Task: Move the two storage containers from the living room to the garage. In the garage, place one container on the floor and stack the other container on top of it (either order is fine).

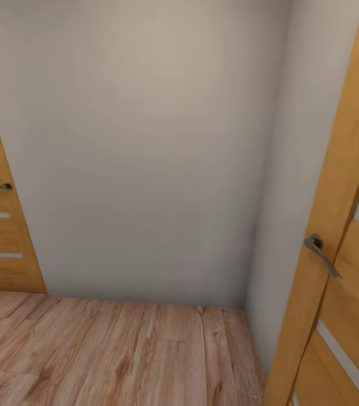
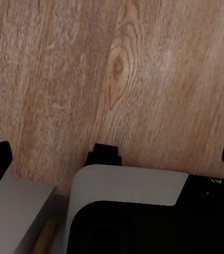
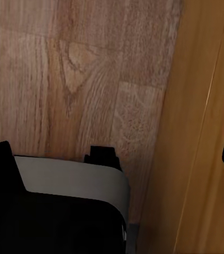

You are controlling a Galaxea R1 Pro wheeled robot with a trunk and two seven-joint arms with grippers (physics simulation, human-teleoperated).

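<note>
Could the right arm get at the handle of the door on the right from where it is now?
Probably yes. The handle has nothing in front of it, and the right wrist view shows that arm hanging low over the wood floor right beside the door. It would need to lift first.

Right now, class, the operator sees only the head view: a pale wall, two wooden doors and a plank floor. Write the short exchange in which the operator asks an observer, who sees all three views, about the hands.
Operator: Is either hand carrying a container?
Observer: Not the left one. In the left wrist view, the left hand is open with its fingers wide apart. It holds nothing, and the plank floor lies beyond it.
Operator: And the right?
Observer: The right hand is open and empty too. In its wrist view, an orange-brown wooden panel, likely the door, stands close beside the robot's body.
</note>
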